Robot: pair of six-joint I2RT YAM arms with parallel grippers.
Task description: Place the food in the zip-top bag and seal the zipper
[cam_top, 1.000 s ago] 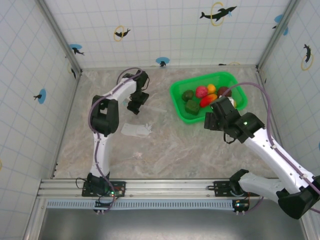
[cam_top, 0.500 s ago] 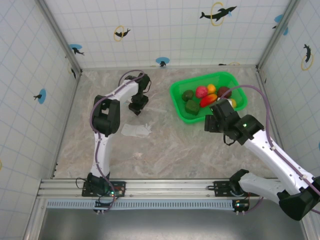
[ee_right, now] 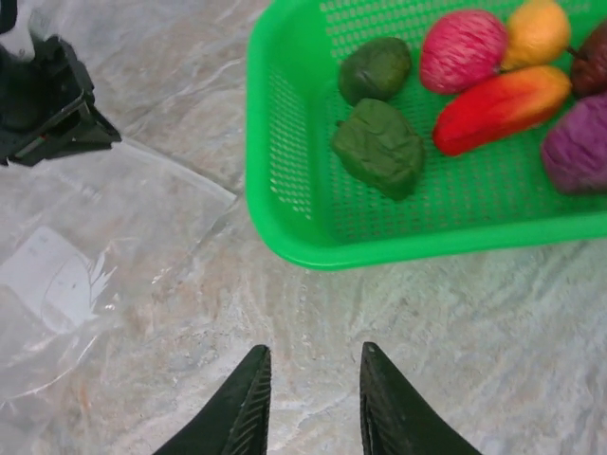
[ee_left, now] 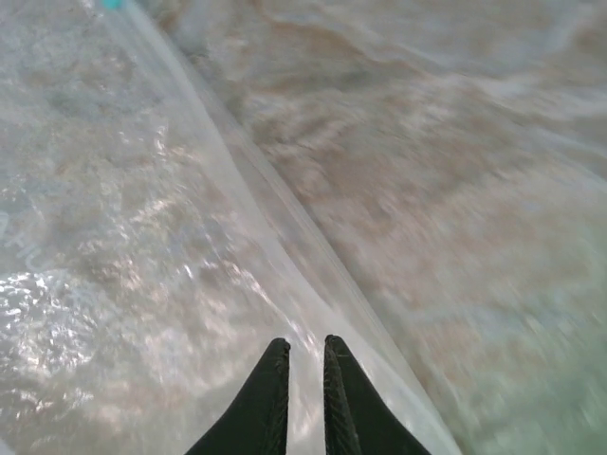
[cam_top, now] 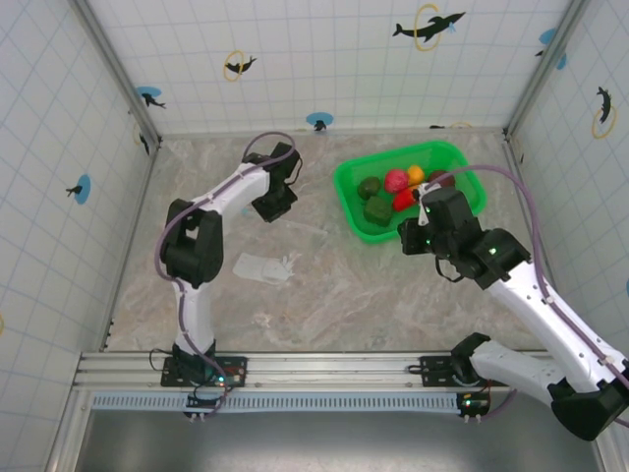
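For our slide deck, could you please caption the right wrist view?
Right gripper open above the table, near a green basket of toy food, bag at left.

Left gripper (ee_left: 305,342) apparently over zip-top bag (ee_left: 114,237)

Below my left gripper (ee_left: 304,341) the zip-top bag (ee_left: 114,237) is glossy, crinkly clear plastic; beyond my right gripper (ee_right: 314,349) the basket (ee_right: 294,180) is green plastic mesh.

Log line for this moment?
left tool: slightly open over zip-top bag | right tool: open, empty | food: in green basket
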